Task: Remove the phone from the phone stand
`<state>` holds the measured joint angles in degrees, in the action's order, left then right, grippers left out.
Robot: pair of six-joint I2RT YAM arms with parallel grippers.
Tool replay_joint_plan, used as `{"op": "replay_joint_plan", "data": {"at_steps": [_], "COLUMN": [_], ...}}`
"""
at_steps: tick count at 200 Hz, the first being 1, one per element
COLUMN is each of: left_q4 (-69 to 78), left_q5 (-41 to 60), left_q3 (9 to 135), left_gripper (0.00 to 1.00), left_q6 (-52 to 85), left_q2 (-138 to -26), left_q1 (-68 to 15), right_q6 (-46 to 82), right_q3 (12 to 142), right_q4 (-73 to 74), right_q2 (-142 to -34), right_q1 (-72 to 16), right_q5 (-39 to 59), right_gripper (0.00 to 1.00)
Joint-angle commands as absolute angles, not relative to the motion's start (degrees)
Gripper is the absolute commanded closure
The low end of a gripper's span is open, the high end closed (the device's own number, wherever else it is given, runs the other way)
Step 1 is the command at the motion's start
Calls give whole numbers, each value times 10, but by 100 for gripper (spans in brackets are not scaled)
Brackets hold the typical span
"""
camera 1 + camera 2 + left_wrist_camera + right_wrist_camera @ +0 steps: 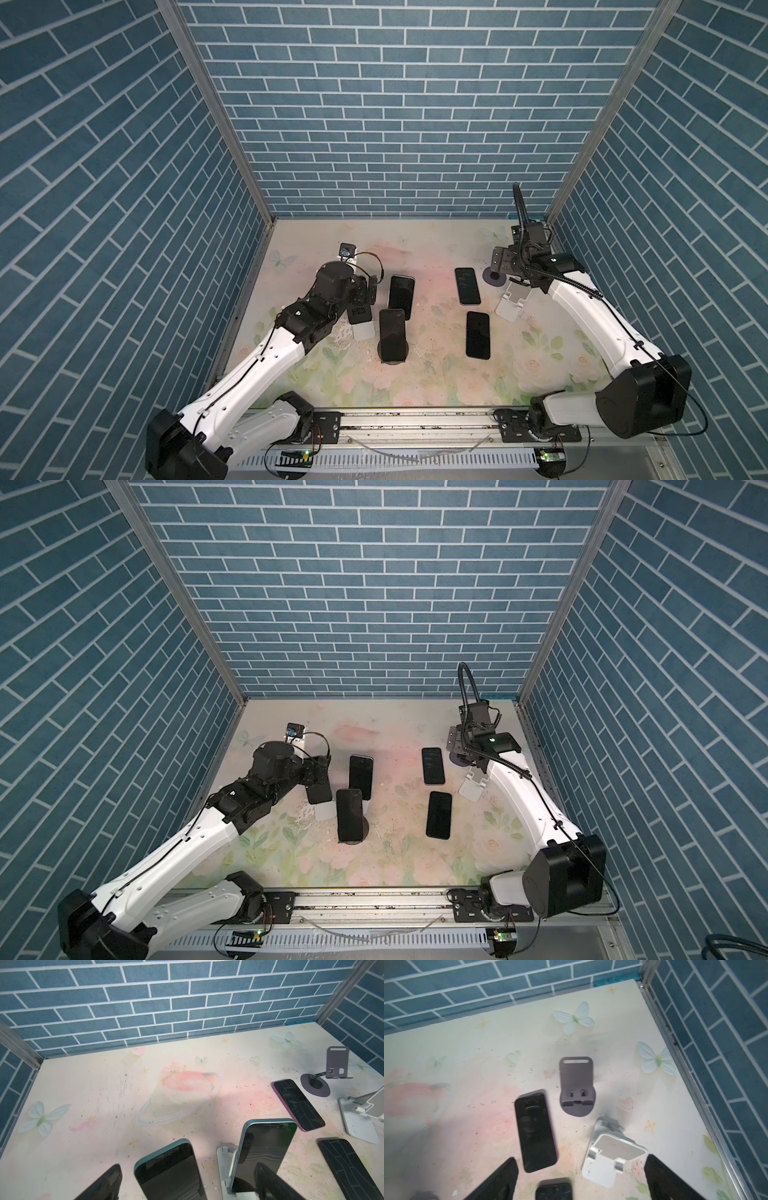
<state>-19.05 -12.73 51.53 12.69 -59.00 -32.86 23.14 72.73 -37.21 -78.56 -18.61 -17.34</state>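
Left wrist view shows the left fingers (108,1182) spread wide on either side of a teal-edged phone (170,1169), with no contact that I can make out. In a top view the phone leans on a white phone stand (363,333). This looks like the approach before the grasp. The next move calls for closing on the phone's edges and lifting it clear of the stand's lip. The right fingers (496,1180) are spread too, and empty. The tabletop (415,374) is a scuffed floral print, boxed in by blue brick-pattern walls (374,124).

Left of centre, front phone (349,814) leans upright on a round black stand (363,827); rear phone (360,776) stands behind; left phone (320,796) leans on a white stand (325,812)
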Motion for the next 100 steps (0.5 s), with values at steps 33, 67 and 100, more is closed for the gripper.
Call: {"op": "replay_joint_plan", "data": {"at_steps": [33, 67, 100], "left_q4": [-358, -449, -470], "left_q5": [-177, -128, -63], "left_q3": [594, 637, 624], "left_gripper": [0, 0, 0], "left_q6": [206, 244, 297], "left_q2": [-593, -618, -625], "left_q1": [-327, -328, -340], "right_q6": [208, 217, 220], "right_q3": [799, 808, 805], "right_q4": [-392, -388, -370], "right_q2": [-840, -858, -873], "right_q1": [-239, -252, -255], "right_q5": [-130, -108, -79], "right_gripper": [5, 5, 5]}}
